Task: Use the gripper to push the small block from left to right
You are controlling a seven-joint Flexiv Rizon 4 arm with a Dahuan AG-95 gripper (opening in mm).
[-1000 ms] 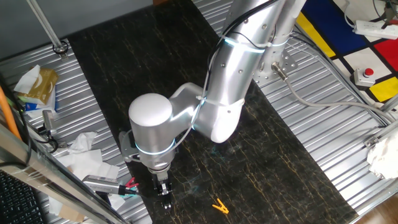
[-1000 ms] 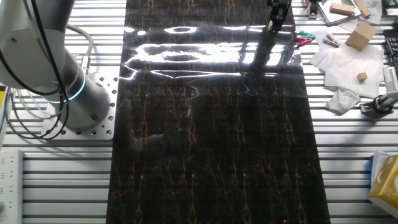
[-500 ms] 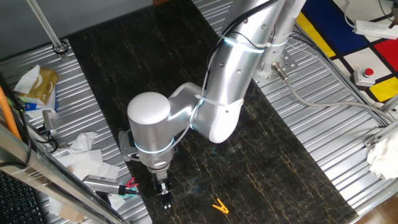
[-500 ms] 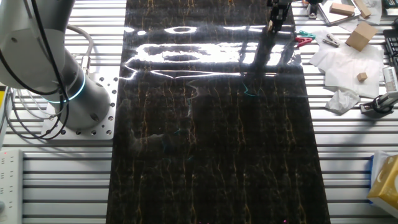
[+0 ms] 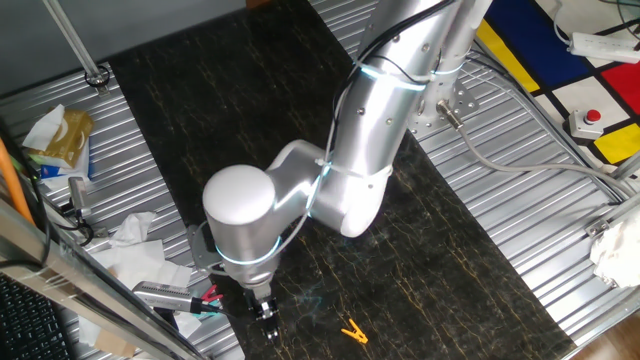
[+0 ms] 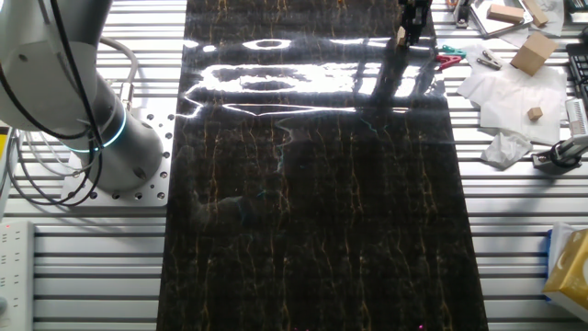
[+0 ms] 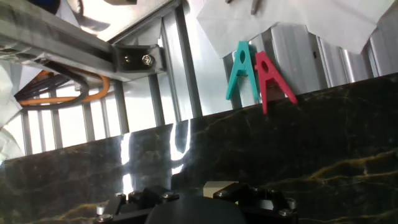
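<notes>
The gripper (image 5: pixel 265 322) is a narrow black tip under the silver arm's wrist, near the dark mat's front left edge. Its fingers look wide open with nothing held. In the other fixed view the gripper (image 6: pixel 413 14) is at the mat's far right corner, with the small tan block (image 6: pixel 401 37) touching its lower left side. In the hand view the block (image 7: pixel 219 186) lies on the mat just beyond the gripper (image 7: pixel 199 200), partly hidden by its dark body. In the first fixed view the wrist and fingers hide the block.
A yellow clip (image 5: pixel 352 331) lies on the mat right of the gripper. Red (image 7: pixel 270 78) and teal (image 7: pixel 239 68) clips lie just off the mat edge, by white tissue (image 6: pixel 510 92) and wooden pieces (image 6: pixel 533 53). A second arm's base (image 6: pixel 101 138) stands beside the mat.
The wrist has shifted a little toward the mat's near corner, but the gripper and block have stayed about where they were. Nothing else moved.
</notes>
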